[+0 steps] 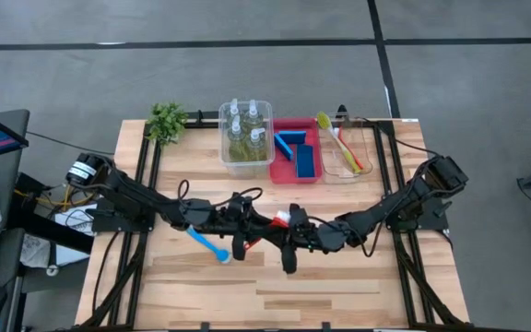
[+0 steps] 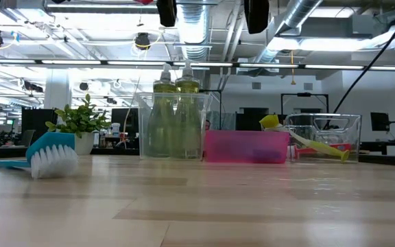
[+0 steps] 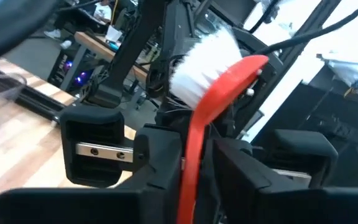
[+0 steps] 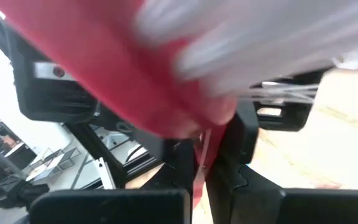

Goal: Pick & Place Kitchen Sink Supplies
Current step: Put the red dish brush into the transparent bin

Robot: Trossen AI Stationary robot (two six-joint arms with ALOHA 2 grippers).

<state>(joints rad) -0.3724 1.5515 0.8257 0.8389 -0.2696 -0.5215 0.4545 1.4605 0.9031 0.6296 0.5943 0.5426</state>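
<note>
A red brush with white bristles [image 1: 283, 219] hangs above the middle of the table, where my two arms meet. My left gripper [image 1: 262, 223] comes in from the left and my right gripper [image 1: 293, 231] from the right, each shut on the brush. A blue brush [image 1: 209, 243] lies flat on the table just near of my left arm; the low view shows its white bristles [image 2: 55, 163] on the wood. Bottles [image 1: 245, 129] stand in a clear bin. Blue sponges [image 1: 298, 155] lie in a red bin. My left gripper has the red brush's thin handle [image 3: 188, 167] between its two fingers, below the bristle head [image 3: 205, 57]. The fingers come level from the table's left. The brush stands clear of the table. My right gripper pinches the red handle [image 4: 199, 163] between its two fingers, just under the head [image 4: 166, 74]. It comes level from the table's right, and the head rises close before its camera.
Along the far edge stand a small green plant [image 1: 167, 121], the clear bottle bin [image 1: 225, 152], the red bin [image 1: 282, 173] and a second clear bin [image 1: 369, 157] with a yellow-green and a red brush [image 1: 341, 146]. Bare wood lies near of the arms.
</note>
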